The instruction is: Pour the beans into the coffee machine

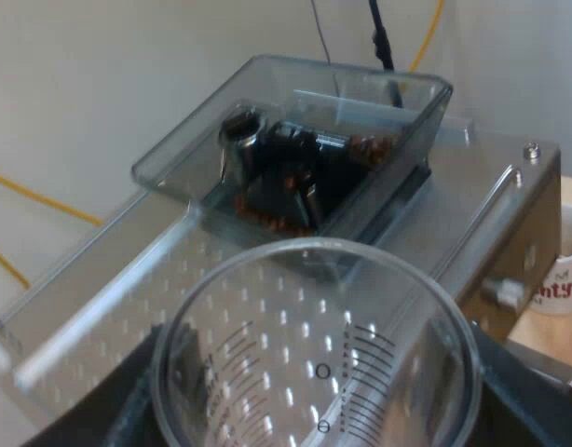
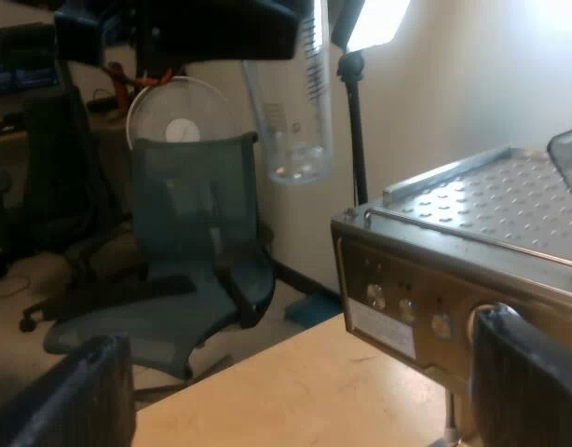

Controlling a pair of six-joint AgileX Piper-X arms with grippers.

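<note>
Your left fingers (image 1: 533, 396) grip the measuring glass (image 1: 314, 354), which looks empty, in the air off the espresso machine's left side, well short of the bean hopper (image 1: 174, 163), where beans (image 1: 267, 216) lie. Your right fingers (image 2: 76, 396) stand wide apart over the desk (image 2: 295, 391) near its edge, at the machine's front.

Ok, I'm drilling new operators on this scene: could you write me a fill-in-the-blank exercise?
The left gripper holds the measuring ____.
Brown ____ lie in the hopper.
The right gripper is ____, holding nothing.
A white ____ stands beside the espresso machine.
Missing: glass; beans; open; mug.
</note>
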